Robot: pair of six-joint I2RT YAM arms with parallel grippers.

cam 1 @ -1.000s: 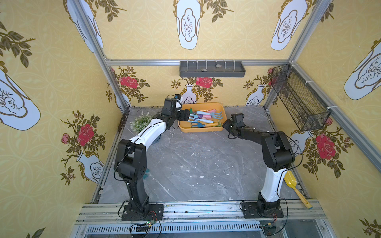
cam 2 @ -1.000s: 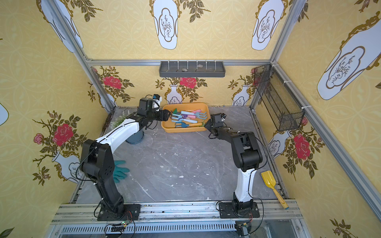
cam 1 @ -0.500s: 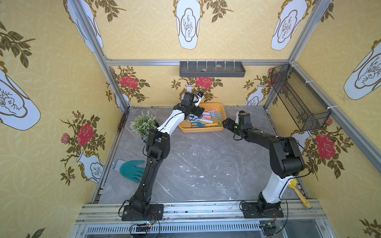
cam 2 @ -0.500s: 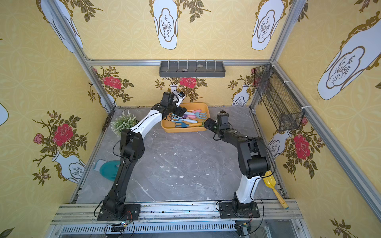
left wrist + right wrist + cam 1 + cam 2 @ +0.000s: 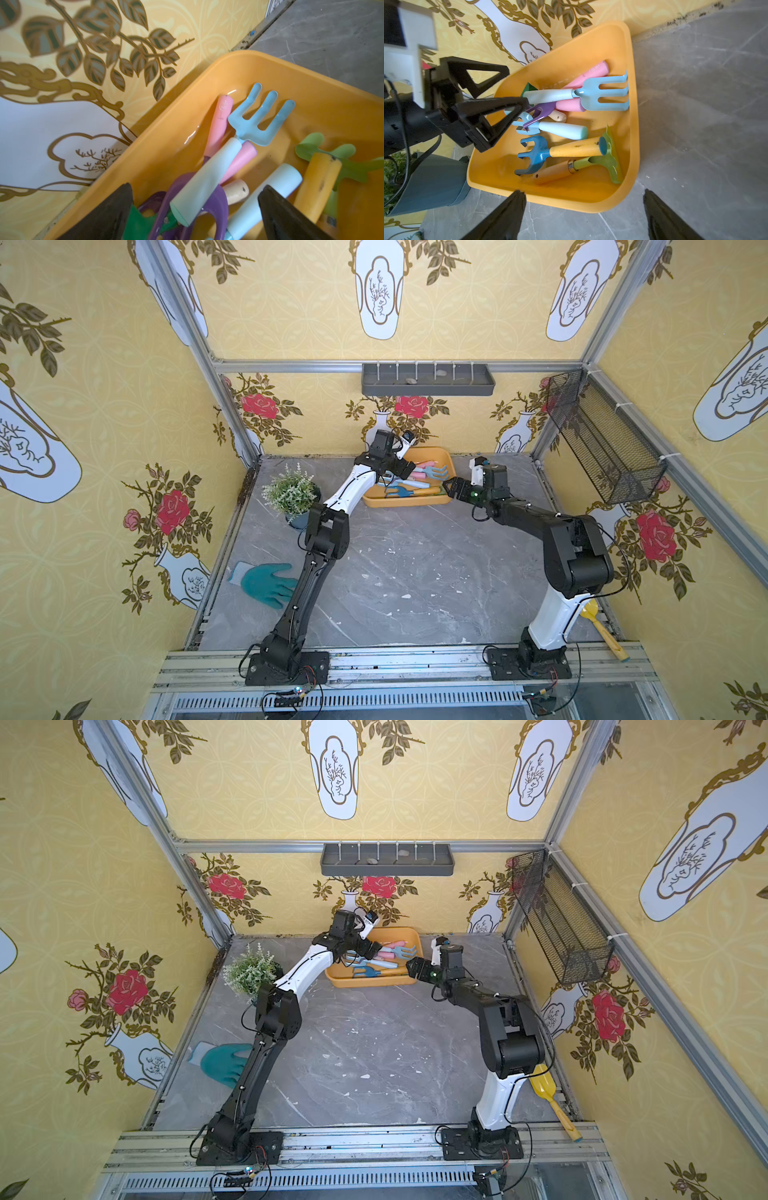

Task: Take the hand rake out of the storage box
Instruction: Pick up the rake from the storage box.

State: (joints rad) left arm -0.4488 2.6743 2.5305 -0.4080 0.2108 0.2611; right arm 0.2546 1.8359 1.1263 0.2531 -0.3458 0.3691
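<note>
The storage box [image 5: 446, 499] [image 5: 332, 979], an orange-yellow tray, stands against the back wall with several hand tools piled in it. The hand rake [image 5: 600, 95] [image 5: 259, 118] [image 5: 434, 470] has a light-blue three-pronged head and a pale mint handle, and it lies on top of the pink handles. My left gripper [image 5: 197, 186] [image 5: 390, 481] [image 5: 517, 87] is open and hangs over the box. The end of the rake's handle sits between its fingers, untouched. My right gripper [image 5: 584, 191] [image 5: 449, 485] [image 5: 411, 965] is open and empty, just outside the box's right front corner.
A potted plant [image 5: 291, 493] stands left of the box and a teal glove [image 5: 266, 583] lies near the left edge. A yellow scoop [image 5: 598, 622] lies at the front right. A grey divided tray [image 5: 428, 379] and a black wire basket [image 5: 598, 448] hang on the walls.
My left arm has swung its elbow to the right, uncovering plant and glove. Its gripper has moved from the box's left rim to above the tools. Both grippers have opened wider.
</note>
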